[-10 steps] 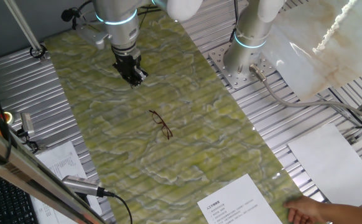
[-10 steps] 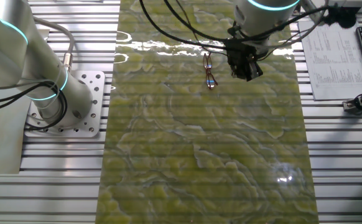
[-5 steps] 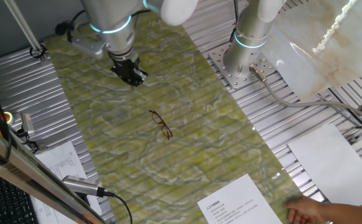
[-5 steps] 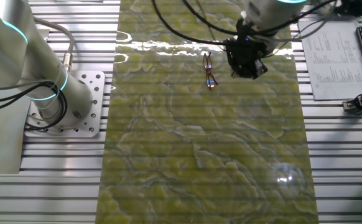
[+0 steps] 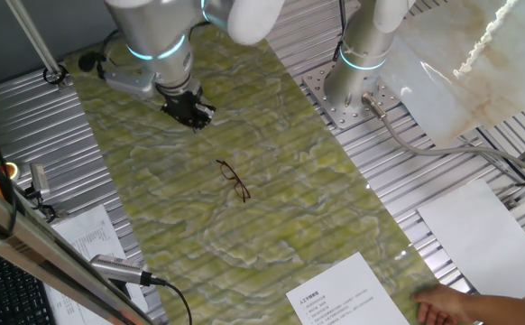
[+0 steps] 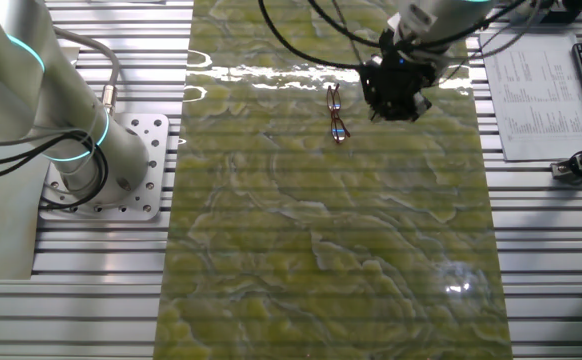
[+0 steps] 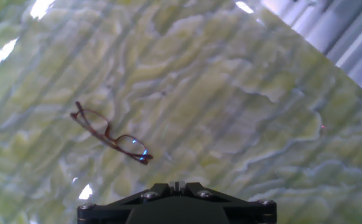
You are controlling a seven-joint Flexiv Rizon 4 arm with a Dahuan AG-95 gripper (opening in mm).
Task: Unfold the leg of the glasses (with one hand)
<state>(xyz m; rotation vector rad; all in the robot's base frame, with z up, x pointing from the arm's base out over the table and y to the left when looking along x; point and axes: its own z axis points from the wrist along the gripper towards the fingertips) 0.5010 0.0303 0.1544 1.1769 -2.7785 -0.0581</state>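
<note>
The glasses (image 5: 233, 180) lie folded on the green marbled mat (image 5: 271, 235), a thin reddish-brown wire frame with clear lenses. My gripper (image 5: 193, 113) hangs above the mat, up and to the left of them and well apart, holding nothing. From the other fixed view the glasses (image 6: 337, 112) lie just left of the gripper (image 6: 396, 100). The hand view shows the glasses (image 7: 111, 134) lying left of centre, ahead of the gripper (image 7: 176, 185), whose black fingertips stand together.
A second arm's base (image 5: 348, 90) is bolted to the ribbed table on the right. Paper sheets (image 5: 348, 293) lie at the mat's near end, and a person's bare hand (image 5: 443, 311) rests beside them. More papers (image 6: 531, 95) and a keyboard edge lie left.
The arm's wrist has swung and tilted to the left above the mat, with the gripper tip shifting only slightly. The glasses have not moved.
</note>
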